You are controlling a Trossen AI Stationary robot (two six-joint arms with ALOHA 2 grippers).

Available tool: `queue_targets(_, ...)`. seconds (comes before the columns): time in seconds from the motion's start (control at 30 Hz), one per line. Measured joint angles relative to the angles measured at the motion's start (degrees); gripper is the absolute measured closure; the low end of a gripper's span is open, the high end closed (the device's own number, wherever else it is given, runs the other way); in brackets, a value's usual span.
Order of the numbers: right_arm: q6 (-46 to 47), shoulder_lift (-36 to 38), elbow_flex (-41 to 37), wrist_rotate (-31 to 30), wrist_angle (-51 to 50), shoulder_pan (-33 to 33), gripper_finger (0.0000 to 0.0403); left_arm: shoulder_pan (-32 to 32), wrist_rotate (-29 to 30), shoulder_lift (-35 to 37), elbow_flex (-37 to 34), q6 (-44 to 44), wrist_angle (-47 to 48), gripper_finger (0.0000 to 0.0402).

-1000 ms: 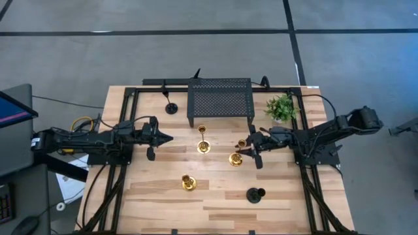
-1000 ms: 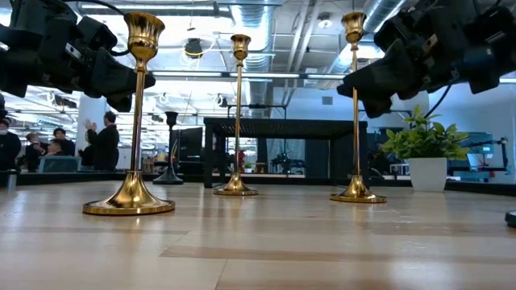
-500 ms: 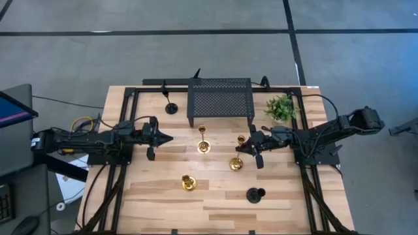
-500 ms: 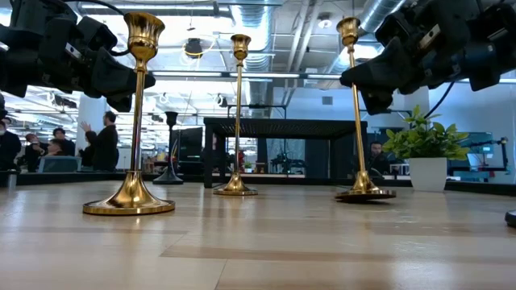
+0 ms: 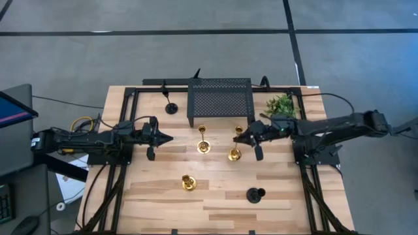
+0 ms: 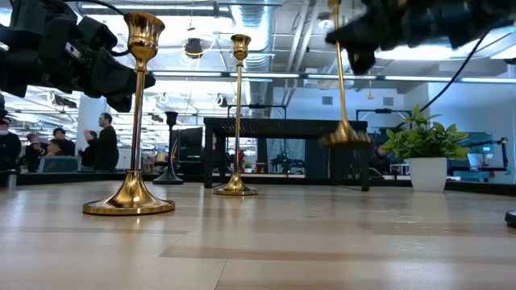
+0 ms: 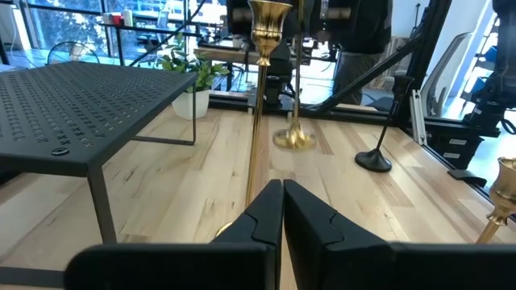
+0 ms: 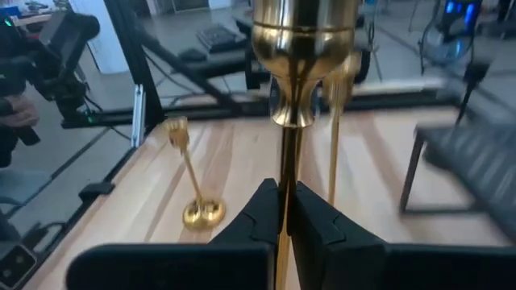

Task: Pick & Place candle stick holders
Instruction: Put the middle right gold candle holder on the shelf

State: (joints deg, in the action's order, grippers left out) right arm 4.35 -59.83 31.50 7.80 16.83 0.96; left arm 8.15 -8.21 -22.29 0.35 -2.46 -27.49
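The tall thin-stemmed shiny gold candlestick holder [image 6: 342, 80] hangs clear of the wooden table [image 5: 215, 196], its stem clamped between the fingers of the right gripper [image 5: 240, 136], in front of the black mesh rack [image 5: 219, 99]. The left gripper [image 5: 166, 138] waits closed, empty, at table left

shiny gold candle stick holders [image 5: 204, 147], matte black short holder [image 5: 255, 194], black perforated mesh rack [image 5: 219, 99], green plant [image 5: 282, 104], light wood-grain table [image 5: 215, 202]
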Motion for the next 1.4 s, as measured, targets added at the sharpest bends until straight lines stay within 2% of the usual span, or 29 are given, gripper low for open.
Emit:
queue_targets(0.2, -6.4, 4.7, 9.5, 1.6, -13.2, 3.9, 0.0401, 0.0, 0.0, 0.0, 0.0, 0.0, 0.0, 0.0389)
queue_targets(0.33, -10.1, 4.7, 14.7, 3.0, -18.2, 8.8, 0.0401, 0.0, 0.0, 0.0, 0.0, 0.0, 0.0, 0.0389)
queue_targets(0.63, -11.9, 0.6, 20.8, 15.5, -17.8, 26.0, 0.0401, 0.0, 0.0, 0.0, 0.0, 0.0, 0.0, 0.0389)
queue_targets(0.87, -12.0, -6.3, 25.7, 21.8, -16.2, 36.4, 0.0402, 0.0, 0.0, 0.0, 0.0, 0.0, 0.0, 0.0389)
queue_targets(1.17, -11.2, -16.9, 32.8, 24.6, -13.8, 44.7, 0.0402, 0.0, 0.0, 0.0, 0.0, 0.0, 0.0, 0.0389)
queue_targets(1.4, -10.1, -21.1, 33.8, 25.6, -13.1, 49.5, 0.0402, 0.0, 0.0, 0.0, 0.0, 0.0, 0.0, 0.0389)
